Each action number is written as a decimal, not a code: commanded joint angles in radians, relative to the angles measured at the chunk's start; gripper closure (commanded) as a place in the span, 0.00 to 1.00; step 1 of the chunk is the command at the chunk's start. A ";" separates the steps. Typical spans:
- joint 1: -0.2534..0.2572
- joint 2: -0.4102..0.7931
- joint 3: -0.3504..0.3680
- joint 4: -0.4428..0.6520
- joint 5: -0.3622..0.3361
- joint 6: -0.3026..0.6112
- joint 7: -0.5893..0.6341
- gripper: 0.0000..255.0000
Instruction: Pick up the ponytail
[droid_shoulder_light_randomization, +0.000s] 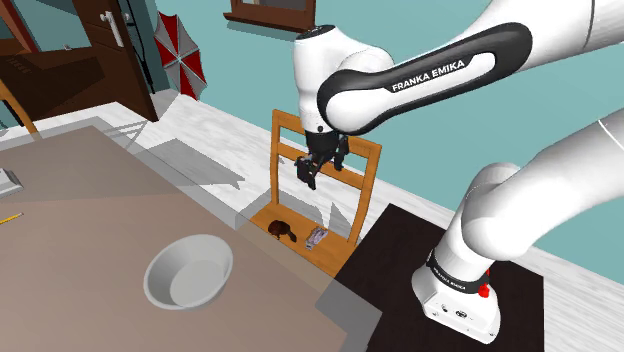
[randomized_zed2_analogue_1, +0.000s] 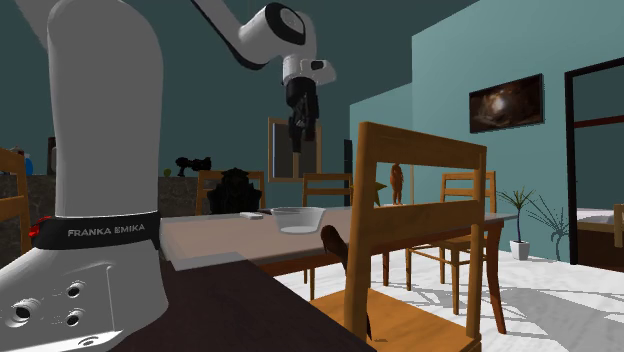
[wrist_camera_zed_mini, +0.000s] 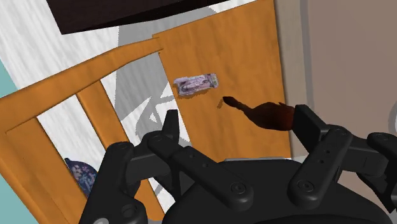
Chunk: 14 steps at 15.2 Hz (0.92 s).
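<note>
Home dining room: table (droid_shoulder_light_randomization: 80, 230) with bowl (droid_shoulder_light_randomization: 188, 270), wooden chairs (randomized_zed2_analogue_1: 430, 225), framed picture (randomized_zed2_analogue_1: 507, 101) on teal wall (randomized_zed2_analogue_1: 440, 70).

Franka arm (droid_shoulder_light_randomization: 520, 190) rises from its base, elbow high, forearm reaching across. Wrist bent straight down, gripper (droid_shoulder_light_randomization: 321, 172) hanging in mid-air, pointing down. Black fingers (wrist_camera_zed_mini: 170, 127) spread wide apart.

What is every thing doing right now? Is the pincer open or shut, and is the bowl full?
pincer: open, holding nothing, up above the chair seat
ponytail: lying on the chair seat, not held
small packet: lying flat on the seat, near the ponytail but apart from it
chair: upright, next to the table
bowl: upright on the table, empty
umbrella: open, by the wall
</note>
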 joint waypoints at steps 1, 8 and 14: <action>-0.014 0.083 0.050 0.017 -0.032 0.058 0.084 0.00; -0.065 0.413 0.189 0.132 -0.256 0.175 0.432 0.00; -0.024 0.730 0.187 0.310 -0.513 0.155 0.735 0.00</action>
